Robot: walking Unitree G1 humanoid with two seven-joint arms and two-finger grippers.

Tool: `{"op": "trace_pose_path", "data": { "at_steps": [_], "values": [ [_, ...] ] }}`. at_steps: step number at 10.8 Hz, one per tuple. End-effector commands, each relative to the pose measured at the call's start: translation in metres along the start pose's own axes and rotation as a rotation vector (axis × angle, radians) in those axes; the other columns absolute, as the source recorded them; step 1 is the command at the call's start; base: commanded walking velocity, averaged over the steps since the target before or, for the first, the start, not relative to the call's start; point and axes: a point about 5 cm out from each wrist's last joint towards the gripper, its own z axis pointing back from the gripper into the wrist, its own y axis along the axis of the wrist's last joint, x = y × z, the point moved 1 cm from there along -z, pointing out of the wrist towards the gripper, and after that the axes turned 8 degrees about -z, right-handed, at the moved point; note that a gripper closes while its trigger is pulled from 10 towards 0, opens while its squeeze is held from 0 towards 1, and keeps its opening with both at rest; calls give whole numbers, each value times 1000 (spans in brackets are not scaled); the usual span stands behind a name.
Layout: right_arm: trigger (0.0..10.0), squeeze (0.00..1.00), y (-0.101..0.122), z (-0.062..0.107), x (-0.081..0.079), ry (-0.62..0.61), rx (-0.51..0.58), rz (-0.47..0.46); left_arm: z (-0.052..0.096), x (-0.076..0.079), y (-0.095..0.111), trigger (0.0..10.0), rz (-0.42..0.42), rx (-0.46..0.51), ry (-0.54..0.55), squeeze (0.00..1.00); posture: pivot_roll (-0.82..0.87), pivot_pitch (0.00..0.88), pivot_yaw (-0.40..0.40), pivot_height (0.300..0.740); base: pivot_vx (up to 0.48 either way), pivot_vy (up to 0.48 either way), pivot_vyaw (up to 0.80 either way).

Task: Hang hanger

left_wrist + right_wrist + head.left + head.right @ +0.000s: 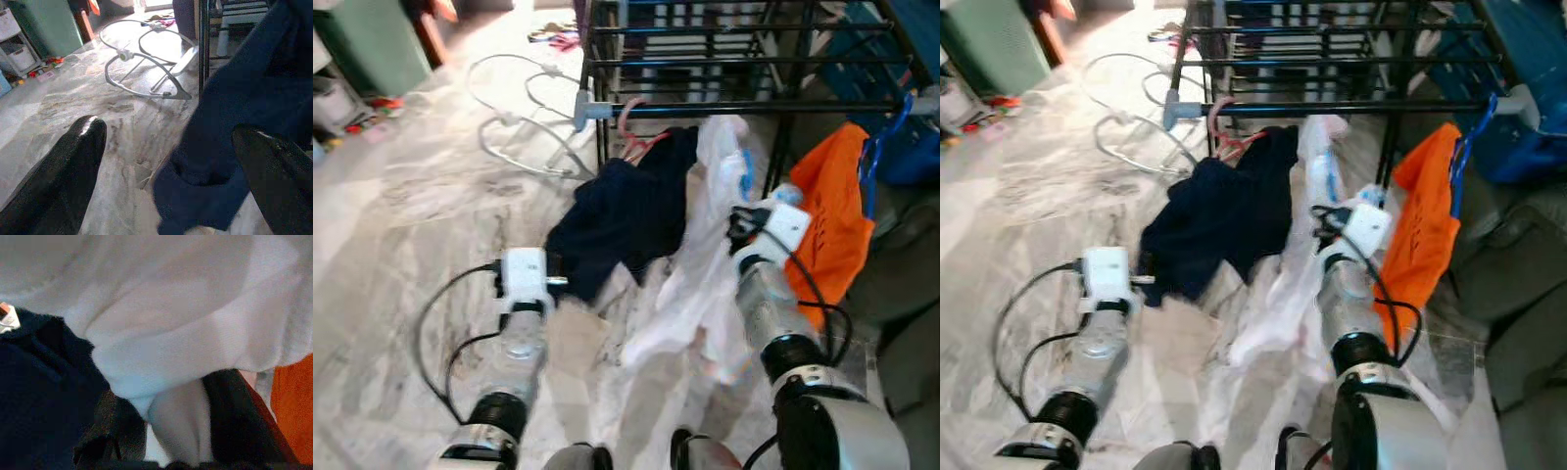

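Pink hanger (631, 132) holds one navy garment (626, 211).

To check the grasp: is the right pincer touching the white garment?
Touching. Right wrist view shows white garment pinched between the right pincer fingers.

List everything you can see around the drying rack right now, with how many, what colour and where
Drying rack: one, black bars, straight ahead.
Dark garment: one, navy, hanging from the rack's front bar, on the left.
Hanger: one, pink, hooked on the front bar above the navy garment.
White garment: one, white, hanging between the navy and orange ones.
Orange garment: one, orange, on a blue hanger at the rack's right.
Wire frame: one, white, on the floor left of the rack.
Floor: grey marble.
Left end effector: open, at the navy garment's lower edge.
Right end effector: shut on the white garment.
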Motion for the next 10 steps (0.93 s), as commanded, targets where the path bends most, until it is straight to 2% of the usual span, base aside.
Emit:
{"op": "trace_pose_path", "data": {
  "at_steps": [1,5,6,8,10],
  "values": [
    [10000,0,20,-6,-15,39,50,-20,1,-5,-3,10000,-9,-7,1,0,-107,182,64,740,0,0,0],
    [10000,0,53,-16,-35,82,93,-53,2,-2,-3,10000,-5,-9,-11,0,-103,188,64,740,0,0,0],
    [10000,0,57,-21,-38,73,45,-41,3,-2,-4,10000,-5,-11,-17,0,-105,192,69,740,0,0,0],
    [10000,0,68,-25,-45,47,18,-79,4,0,-5,10000,-8,-15,-27,0,-101,199,71,740,0,0,0],
    [10000,0,60,-26,-45,14,-41,-79,5,0,-7,10000,-13,-23,-32,0,-92,203,70,740,0,0,0]
  ]
}}
